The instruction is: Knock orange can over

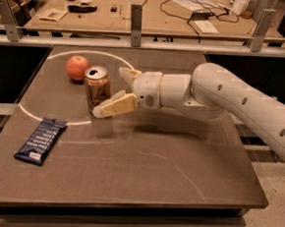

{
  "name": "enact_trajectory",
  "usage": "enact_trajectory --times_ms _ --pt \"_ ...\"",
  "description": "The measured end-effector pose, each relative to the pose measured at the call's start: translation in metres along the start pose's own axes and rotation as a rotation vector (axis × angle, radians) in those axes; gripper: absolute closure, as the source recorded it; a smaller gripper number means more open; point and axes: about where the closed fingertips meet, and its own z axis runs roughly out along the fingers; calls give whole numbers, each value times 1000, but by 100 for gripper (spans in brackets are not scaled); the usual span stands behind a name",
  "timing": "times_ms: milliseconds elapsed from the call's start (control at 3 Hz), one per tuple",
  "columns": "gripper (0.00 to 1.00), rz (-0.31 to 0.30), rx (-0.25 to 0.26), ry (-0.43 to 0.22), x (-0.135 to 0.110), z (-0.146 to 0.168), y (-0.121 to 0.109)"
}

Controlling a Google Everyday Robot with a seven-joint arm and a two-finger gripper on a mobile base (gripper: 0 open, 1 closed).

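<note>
The orange can (96, 88) stands upright on the dark table (144, 160), left of middle, with a silver top. My gripper (113, 90) comes in from the right on a white arm, its fingers spread apart. The near finger (114, 106) lies against the can's lower right side. The far finger (129, 75) is behind and right of the can, apart from it. The can sits partly between the fingers, not clamped.
A round reddish-orange fruit (77, 67) sits just behind and left of the can. A dark blue snack bar (41, 140) lies at the front left. A white painted circle (61, 87) rings the can and fruit. A rail and desk stand behind the table.
</note>
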Motion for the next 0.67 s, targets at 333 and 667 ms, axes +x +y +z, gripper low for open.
enact_trajectory --times_ms 333,667 --pt "0 -34 -5 -9 -3 11 3" --pt "0 -37 -6 -9 -3 11 3"
